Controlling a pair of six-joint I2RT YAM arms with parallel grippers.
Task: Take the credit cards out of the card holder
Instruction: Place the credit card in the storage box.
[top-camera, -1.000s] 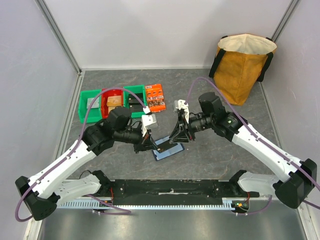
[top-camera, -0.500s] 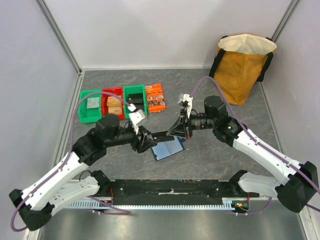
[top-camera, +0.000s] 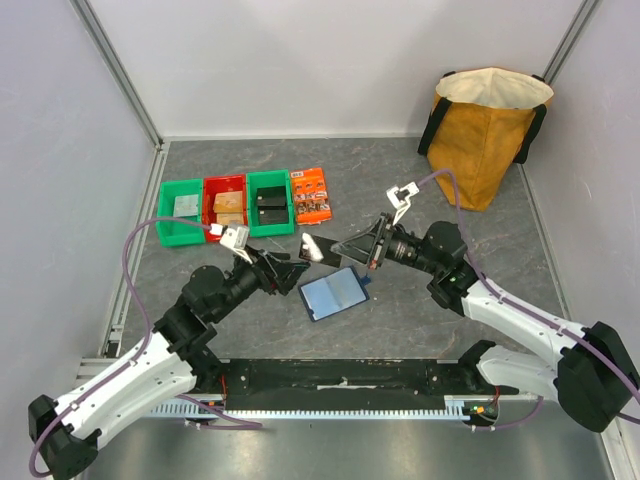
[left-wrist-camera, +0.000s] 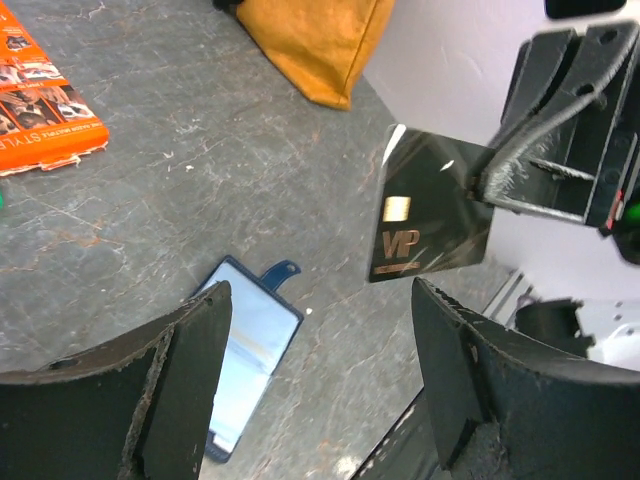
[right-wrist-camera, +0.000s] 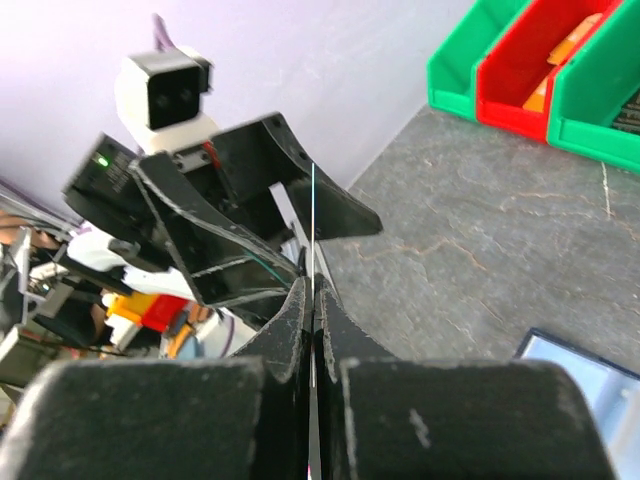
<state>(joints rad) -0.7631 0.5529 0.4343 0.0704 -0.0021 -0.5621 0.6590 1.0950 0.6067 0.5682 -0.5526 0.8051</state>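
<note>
One black card (left-wrist-camera: 430, 215) passed to right jaws; left jaws have opened

The card (left-wrist-camera: 430, 215) in the right claw (right-wrist-camera: 312, 295) hangs above the table (top-camera: 420, 190), behind the card holder (top-camera: 333, 293).

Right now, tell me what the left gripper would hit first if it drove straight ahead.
Most likely the black card held in the shut right gripper; it hangs just ahead of the left gripper's open fingers. Depth is hard to judge.
</note>
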